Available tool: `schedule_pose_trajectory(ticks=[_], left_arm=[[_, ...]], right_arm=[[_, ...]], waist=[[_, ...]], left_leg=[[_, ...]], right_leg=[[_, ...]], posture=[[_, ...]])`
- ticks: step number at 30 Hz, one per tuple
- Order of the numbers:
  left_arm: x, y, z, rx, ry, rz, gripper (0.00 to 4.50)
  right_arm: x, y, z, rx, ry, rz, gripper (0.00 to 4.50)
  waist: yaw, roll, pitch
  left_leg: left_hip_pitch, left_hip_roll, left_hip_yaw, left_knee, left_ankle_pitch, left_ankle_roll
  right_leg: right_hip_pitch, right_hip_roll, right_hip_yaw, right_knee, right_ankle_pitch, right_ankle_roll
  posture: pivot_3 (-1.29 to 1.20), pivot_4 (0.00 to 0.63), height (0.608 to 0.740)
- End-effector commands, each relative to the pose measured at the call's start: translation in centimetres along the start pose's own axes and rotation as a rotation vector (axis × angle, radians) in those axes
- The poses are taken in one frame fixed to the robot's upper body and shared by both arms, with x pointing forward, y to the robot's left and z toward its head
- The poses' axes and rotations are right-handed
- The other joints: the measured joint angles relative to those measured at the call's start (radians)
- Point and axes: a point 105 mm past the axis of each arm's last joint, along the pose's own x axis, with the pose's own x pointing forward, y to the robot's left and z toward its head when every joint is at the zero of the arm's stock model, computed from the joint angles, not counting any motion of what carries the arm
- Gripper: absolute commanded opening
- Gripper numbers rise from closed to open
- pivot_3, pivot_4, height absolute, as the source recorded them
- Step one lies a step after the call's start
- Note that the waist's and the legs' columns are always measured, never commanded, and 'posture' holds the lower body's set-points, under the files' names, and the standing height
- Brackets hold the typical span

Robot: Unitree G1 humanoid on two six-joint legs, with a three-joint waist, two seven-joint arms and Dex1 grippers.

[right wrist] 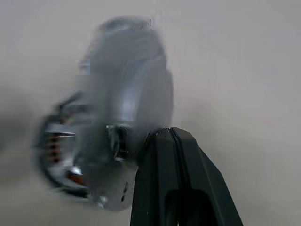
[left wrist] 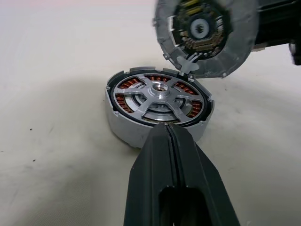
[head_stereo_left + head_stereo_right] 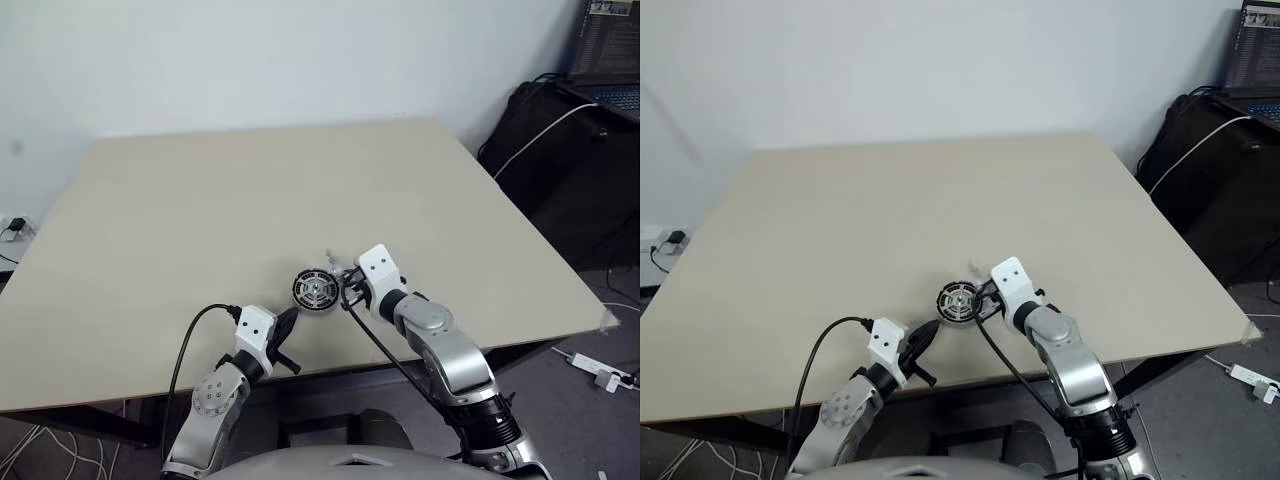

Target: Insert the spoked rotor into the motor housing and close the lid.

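Nearest, the left gripper (image 2: 170, 134) is seen with fingers pressed together, empty, tips just at the rim of the motor housing (image 2: 157, 107) on the desk (image 3: 200, 220). The spoked rotor (image 2: 161, 95) is seated inside, over copper windings. Just beyond, the lid (image 2: 207, 35) is held tilted above the housing's far edge, beside the right gripper (image 1: 162, 134), fingers together; a grip cannot be confirmed.

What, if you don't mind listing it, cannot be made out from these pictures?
- Lid: blurred in the right wrist view; whether the right gripper touches it is unclear.
- Motor housing: near rim hidden by the left gripper in the left wrist view.
- Spoked rotor: too small in head views.
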Motion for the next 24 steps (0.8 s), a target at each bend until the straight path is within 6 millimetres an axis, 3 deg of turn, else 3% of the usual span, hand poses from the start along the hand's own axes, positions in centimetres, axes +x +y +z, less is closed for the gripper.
schedule_pose_trajectory(ticks=[1, 8, 21, 24], left_arm=[[0.2, 0.2, 1.3, 0.018, -0.051, -0.008, 0.00], [0.0, 0.3, 0.7, 0.017, -0.046, -0.005, 0.00], [-0.2, 0.2, 0.7, 0.025, -0.048, 0.004, 0.00], [-0.2, 0.2, 1.0, 0.028, -0.051, 0.002, 0.00]], right_arm=[[-0.1, 3.5, 2.5, -0.002, -0.069, 0.207, 0.02], [1.9, 5.3, 1.3, 0.010, -0.013, 0.262, 0.02], [3.8, 2.2, -1.2, 0.174, 0.042, 0.109, 0.02], [3.0, 3.2, 0.3, 0.134, -0.033, 0.180, 0.02]], waist=[[0.000, 0.000, 0.000], [0.001, -0.001, -0.001], [0.003, -0.002, -0.003], [0.003, -0.002, -0.004]], left_leg=[[0.000, 0.000, 0.000, 0.000, 0.000, 0.000], [0.000, 0.000, -0.001, 0.001, 0.000, 0.000], [0.000, 0.000, 0.000, 0.002, 0.001, -0.001], [0.000, 0.000, 0.000, 0.003, 0.001, -0.001]], right_leg=[[0.000, 0.000, 0.000, 0.000, 0.000, 0.000], [0.000, 0.000, 0.000, 0.001, 0.002, -0.003], [0.001, 0.000, 0.000, 0.001, 0.003, -0.005], [0.001, 0.000, 0.000, 0.001, 0.003, -0.005]], posture=[[0.00, 0.000, 0.740], [0.00, 0.000, 0.740], [0.00, 0.000, 0.740], [0.00, 0.000, 0.740]])
